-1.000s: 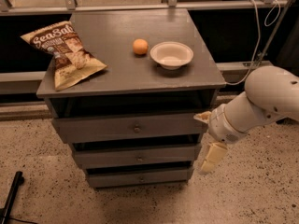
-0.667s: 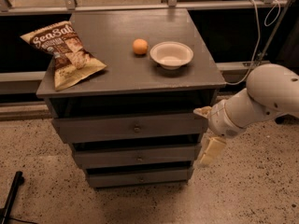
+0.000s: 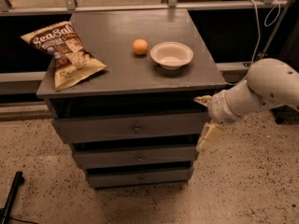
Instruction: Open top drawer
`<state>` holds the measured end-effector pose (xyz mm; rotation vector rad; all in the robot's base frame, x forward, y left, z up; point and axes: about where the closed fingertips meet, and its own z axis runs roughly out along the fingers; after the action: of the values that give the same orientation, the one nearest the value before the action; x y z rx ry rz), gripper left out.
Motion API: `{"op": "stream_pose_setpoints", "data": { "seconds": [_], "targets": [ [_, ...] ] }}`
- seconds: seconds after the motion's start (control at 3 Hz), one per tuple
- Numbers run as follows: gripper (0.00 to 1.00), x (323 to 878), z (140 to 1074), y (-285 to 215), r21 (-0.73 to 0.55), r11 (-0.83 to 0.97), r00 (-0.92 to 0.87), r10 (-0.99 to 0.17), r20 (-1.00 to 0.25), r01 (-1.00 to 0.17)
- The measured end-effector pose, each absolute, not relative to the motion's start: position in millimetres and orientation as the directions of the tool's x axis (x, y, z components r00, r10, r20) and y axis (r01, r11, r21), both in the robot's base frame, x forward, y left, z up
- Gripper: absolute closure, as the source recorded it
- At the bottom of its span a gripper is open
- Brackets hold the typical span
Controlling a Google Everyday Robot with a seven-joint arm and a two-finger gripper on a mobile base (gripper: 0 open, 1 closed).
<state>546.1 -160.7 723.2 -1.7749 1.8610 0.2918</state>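
The top drawer point(image 3: 112, 128) is the widest of three grey drawers in a small grey cabinet, with a small round knob point(image 3: 137, 129) at its centre. Its front sits flush with the cabinet, under a dark gap below the top board. My gripper point(image 3: 206, 118), on a white arm coming in from the right, is at the right end of the top drawer's front. It is open and empty: one cream finger point(image 3: 202, 99) points left at the cabinet's upper right corner, and the other finger point(image 3: 210, 137) hangs lower, by the middle drawer's right end.
On the cabinet top point(image 3: 117, 64) lie a SeaSalt chip bag point(image 3: 65, 52) at the left, an orange point(image 3: 140, 46) and a white bowl point(image 3: 171, 55). Two narrower drawers point(image 3: 138, 157) sit below. Cables hang at the back right point(image 3: 261, 27). A black leg point(image 3: 11, 195) stands on the speckled floor.
My gripper has moved a little toward the cabinet, at about the same height. The drawers have not moved.
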Motion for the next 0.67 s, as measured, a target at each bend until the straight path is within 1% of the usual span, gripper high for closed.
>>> {"op": "stream_pose_setpoints", "data": {
  "seconds": [0.67],
  "targets": [
    [0.00, 590.1, 692.4, -139.7, -0.207, 0.075, 0.051, -0.837, -0.544, -0.976]
  ]
}}
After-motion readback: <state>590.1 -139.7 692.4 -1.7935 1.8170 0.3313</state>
